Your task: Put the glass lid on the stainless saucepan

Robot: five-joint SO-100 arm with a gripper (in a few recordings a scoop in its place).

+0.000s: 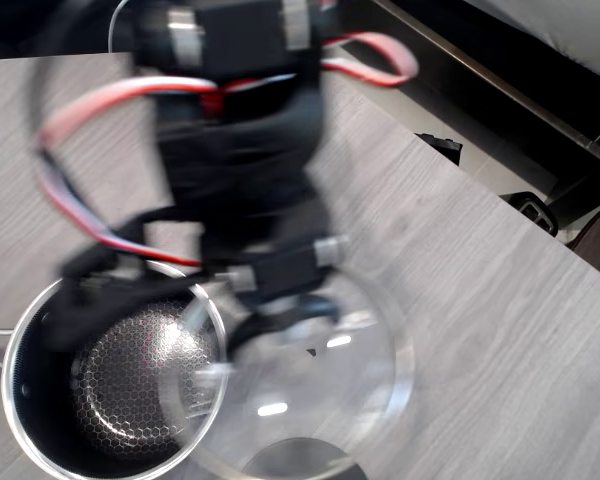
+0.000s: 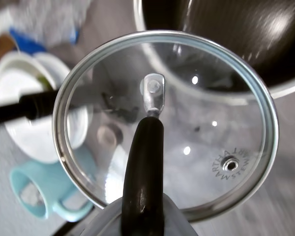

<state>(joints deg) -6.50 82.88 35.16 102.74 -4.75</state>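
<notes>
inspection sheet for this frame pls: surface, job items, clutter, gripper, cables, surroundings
Surface: grey wood-grain table.
Job's things: glass lid held up by its black handle, partly overlapping the stainless saucepan; not seated.
Clutter: white bowls, teal mug, seen through and beside the lid in the wrist view.
Gripper: gripper blurred; jaws shut on the lid handle.
Cables: red-and-white bundle looping off the arm.
Surroundings: dark floor past the table edge.

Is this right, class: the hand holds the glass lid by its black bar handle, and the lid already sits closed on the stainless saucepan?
Not quite. The hand holds the glass lid by its black bar handle, but the overhead view shows the lid beside the stainless saucepan, overlapping only its rim, leaving the pan mostly uncovered.
</notes>
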